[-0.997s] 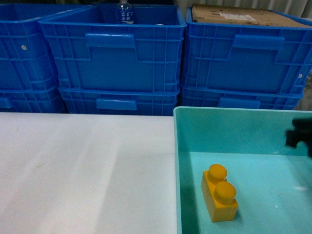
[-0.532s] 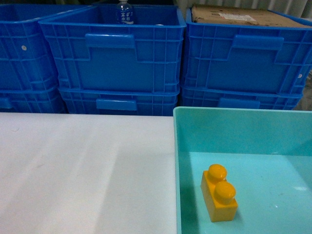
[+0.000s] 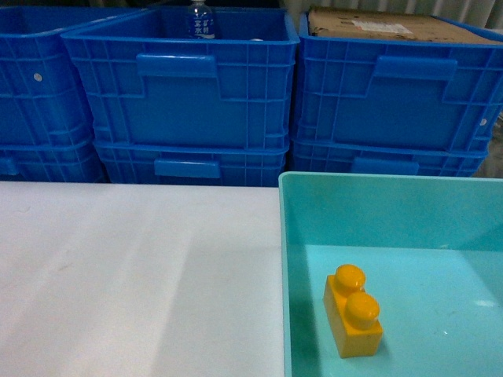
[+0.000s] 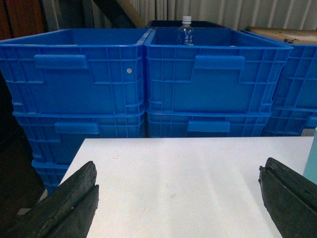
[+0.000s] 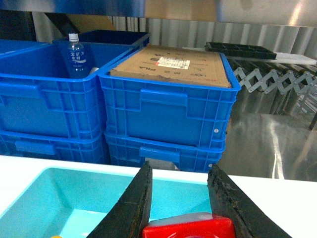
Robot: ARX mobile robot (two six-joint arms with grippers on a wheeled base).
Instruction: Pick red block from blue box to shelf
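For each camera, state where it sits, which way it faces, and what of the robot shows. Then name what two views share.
Head: on the robot, slanting down at the white table, blue box and yellow brick; no robot parts show.
Left wrist: behind the open left pincer, facing the stacked blue crates across the table.
Right wrist: above the blue box, facing the crates; right pincer holds the red block.
Shared: all three show the water bottle in a crate.

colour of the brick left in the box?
Yellow-orange brick, in the turquoise box; head view shows it best.
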